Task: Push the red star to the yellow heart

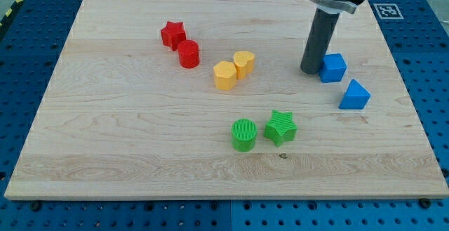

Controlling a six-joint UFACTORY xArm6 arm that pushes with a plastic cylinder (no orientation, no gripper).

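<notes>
My tip [311, 70] is down on the pale wooden board [126, 154], just left of the blue plastic cube [333, 67] and seemingly touching it; a bare rod, no claw, holding nothing; the red plastic star [172, 34] sits well off to the view's left, against the red cylinder [188, 53]; the yellow heart [244, 63] lies between, beside the yellow hexagonal block [225, 75].
</notes>
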